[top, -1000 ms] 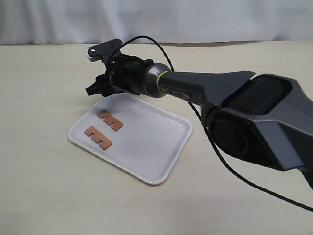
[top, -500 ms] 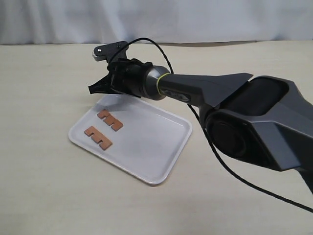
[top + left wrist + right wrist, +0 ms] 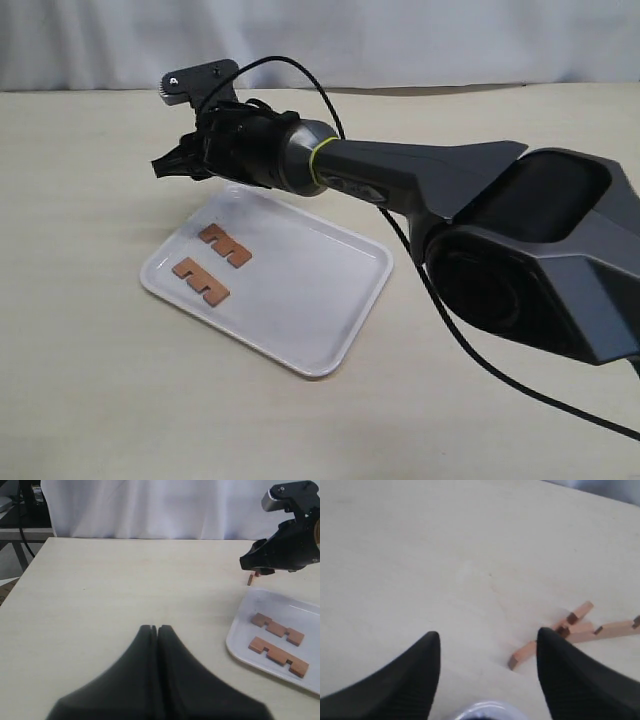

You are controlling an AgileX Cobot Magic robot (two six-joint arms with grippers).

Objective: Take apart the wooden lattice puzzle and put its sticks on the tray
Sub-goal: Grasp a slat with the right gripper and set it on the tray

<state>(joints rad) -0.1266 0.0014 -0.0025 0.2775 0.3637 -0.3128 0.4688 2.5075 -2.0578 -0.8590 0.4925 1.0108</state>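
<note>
Off the tray's eleven o'clock corner the right gripper hovers, jaws wide and empty, over leftover sticks on the tabletop. Two sticks lie on the tray. Next it should probably lower and pinch one. The left gripper has its jaws pressed together, empty.

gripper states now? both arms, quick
Left gripper: closed, nothing between the fingers.
Right gripper: open, empty, over the table next to the loose sticks.

Open tabletop on all sides; only loose sticks (just off the tray) ahead of the right gripper.
</note>
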